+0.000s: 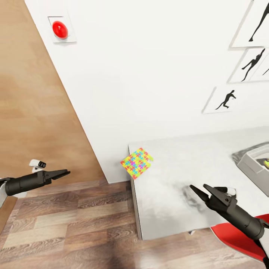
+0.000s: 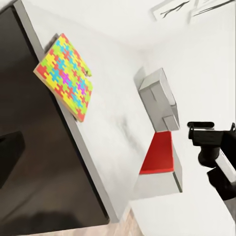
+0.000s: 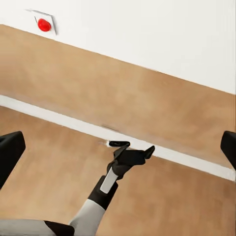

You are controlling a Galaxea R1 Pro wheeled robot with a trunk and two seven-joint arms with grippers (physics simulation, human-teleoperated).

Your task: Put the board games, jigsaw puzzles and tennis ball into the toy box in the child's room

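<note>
One jigsaw puzzle point(image 1: 136, 163), a multicoloured slab, lies on the far left corner of the pale grey table point(image 1: 175, 186) and hangs a little over its edge; the left wrist view has it too point(image 2: 66, 76). The light grey toy box point(image 1: 251, 161) stands at the table's right, cut by the picture's edge, with a small yellow-green patch point(image 1: 266, 163) inside that may be the tennis ball. My right gripper point(image 1: 201, 191) hovers open over the table's front, empty, right of the puzzle. Left of the table, my left gripper point(image 1: 61, 174) hangs open and empty over the floor. The board games and the bed are out of view.
A red chair point(image 1: 239, 239) sits under my right arm at the table's front right. A white wall with framed silhouettes point(image 1: 224, 100) backs the table. A red round knob point(image 1: 59, 30) is on the wall. Wooden floor point(image 1: 74, 224) lies left of and before the table.
</note>
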